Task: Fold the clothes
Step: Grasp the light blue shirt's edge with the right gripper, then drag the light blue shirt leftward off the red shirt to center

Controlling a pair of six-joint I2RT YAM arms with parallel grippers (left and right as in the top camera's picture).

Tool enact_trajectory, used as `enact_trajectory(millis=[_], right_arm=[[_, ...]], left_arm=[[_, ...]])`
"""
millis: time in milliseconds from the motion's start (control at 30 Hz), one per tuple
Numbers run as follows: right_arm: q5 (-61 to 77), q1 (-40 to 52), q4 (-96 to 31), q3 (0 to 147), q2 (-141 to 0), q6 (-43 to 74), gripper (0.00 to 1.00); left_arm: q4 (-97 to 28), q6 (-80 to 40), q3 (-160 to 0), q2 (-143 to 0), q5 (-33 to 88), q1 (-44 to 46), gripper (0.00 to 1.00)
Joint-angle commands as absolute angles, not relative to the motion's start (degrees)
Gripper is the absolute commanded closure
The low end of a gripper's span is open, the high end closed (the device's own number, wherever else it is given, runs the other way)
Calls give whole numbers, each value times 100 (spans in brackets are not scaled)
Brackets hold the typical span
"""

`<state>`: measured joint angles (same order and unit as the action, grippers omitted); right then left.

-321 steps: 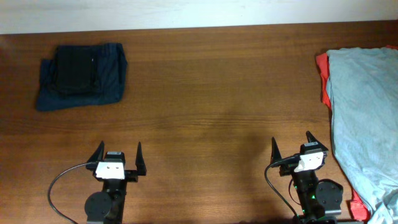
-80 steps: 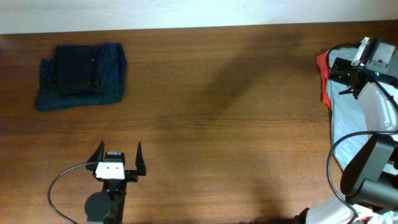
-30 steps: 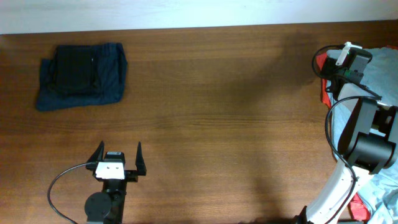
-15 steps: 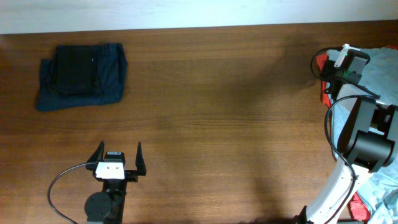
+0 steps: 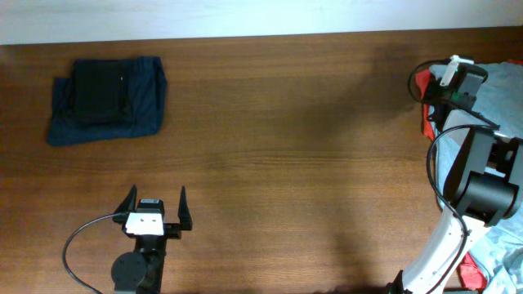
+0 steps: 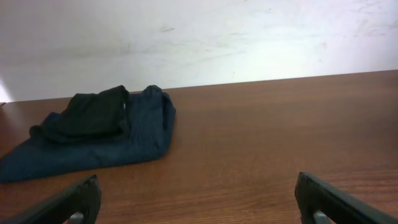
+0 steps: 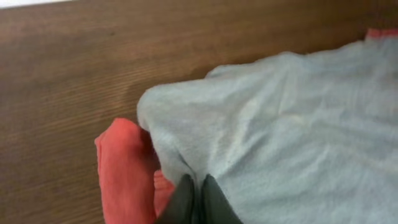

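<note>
**Right fingers pinched on the grey shirt, left arm wide open**

Your table was dark brown wood with a plain grain, running back to a pale, faintly scuffed wall. The grey shirt lay at the table's far right, spread over a red shirt whose edge stuck out along its left side. The navy pile sat at the far left corner, well apart from both, with a darker piece on top of a bluer one. Your right gripper had its fingers pressed together on a raised fold at the grey shirt's corner. Your left gripper stood near the front edge, jaws wide apart over bare wood.

From overhead, your right arm covered much of the grey shirt and hid the pinch itself. Only the right wrist view showed the creases running into the closed fingertips. The left wrist view gave you the navy pile side-on, its top piece humped, where overhead it looked flat.
</note>
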<state>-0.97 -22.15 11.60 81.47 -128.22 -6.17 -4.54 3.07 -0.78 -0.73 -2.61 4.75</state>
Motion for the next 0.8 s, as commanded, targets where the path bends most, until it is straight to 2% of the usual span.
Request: enact_trajectory(millis=[0, 367, 767], right_arm=[[-64, -2176, 1175, 8281, -12464, -685, 96], [-64, -2178, 788, 8281, -11480, -690, 96], [-67, -2012, -707, 8283, -9773, -1033, 96]], left_arm=[[-460, 397, -51, -34, -276, 499, 1], [-460, 397, -51, -34, -276, 499, 1], [-458, 397, -51, -34, -276, 499, 1]])
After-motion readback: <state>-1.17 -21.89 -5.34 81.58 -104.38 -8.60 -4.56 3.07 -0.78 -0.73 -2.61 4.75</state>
